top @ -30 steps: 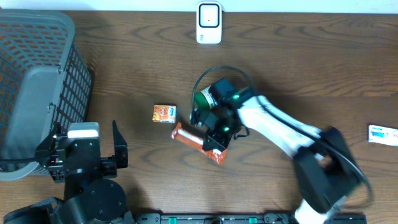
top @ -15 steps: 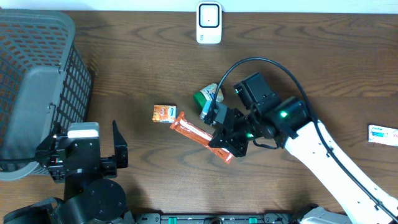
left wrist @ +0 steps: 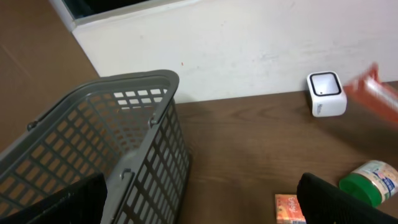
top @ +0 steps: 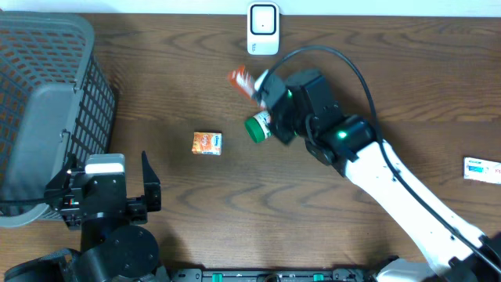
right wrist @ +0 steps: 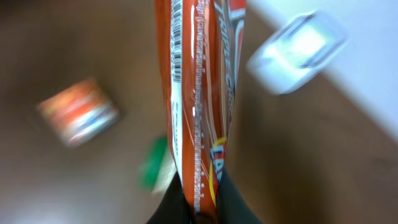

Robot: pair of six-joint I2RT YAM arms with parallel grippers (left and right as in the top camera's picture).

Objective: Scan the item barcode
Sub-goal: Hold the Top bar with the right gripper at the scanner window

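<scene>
Noted: right claw (right wrist: 200, 202) pinches snack wrapper (right wrist: 196, 93) by its end; left claw (top: 108, 182) wide. Risk: the limp pack flops, turning barcode (right wrist: 177, 43) from scanner (top: 263, 29).

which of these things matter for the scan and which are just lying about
In the job: orange snack packet, white scanner, right gripper.
Lying about: green-lidded jar, small orange box, grey basket, white packet.

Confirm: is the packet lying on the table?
No, the right gripper clamps the packet by one end, lifted in the air.
</scene>
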